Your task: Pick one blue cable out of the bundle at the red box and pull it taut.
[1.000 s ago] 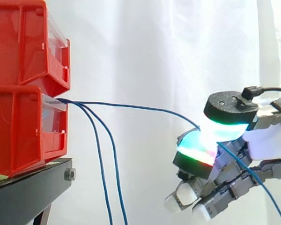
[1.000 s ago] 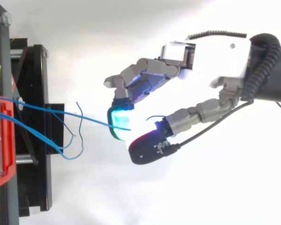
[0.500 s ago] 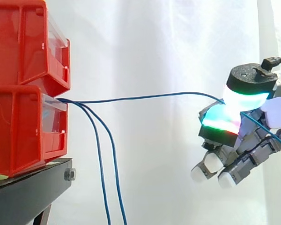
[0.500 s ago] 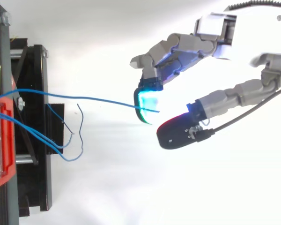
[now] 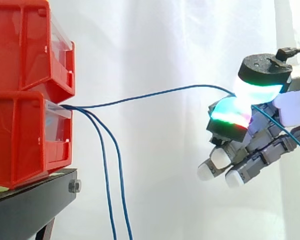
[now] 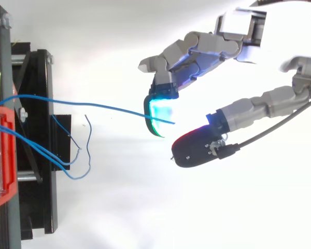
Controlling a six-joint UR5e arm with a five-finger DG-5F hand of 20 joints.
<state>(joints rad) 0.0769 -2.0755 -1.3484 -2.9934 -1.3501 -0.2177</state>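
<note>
1. The glowing fingertips (image 5: pixel 231 114) pinched the blue cable (image 5: pixel 160 93) against the thumb pad, a grip that let the hand (image 6: pixel 238 31) draw it away.
2. From that pinch the cable arched back to the lower red box (image 5: pixel 25 140). It looked slack, not yet taut.
3. Two other strands (image 5: pixel 106 175) hung down from the box, apart from the chosen one.

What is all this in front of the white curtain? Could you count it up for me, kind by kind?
red bins: 2, stacked
black stand: 1
hand: 1
blue cables: 3, one pinched in the hand, two hanging down
total: 7
</note>
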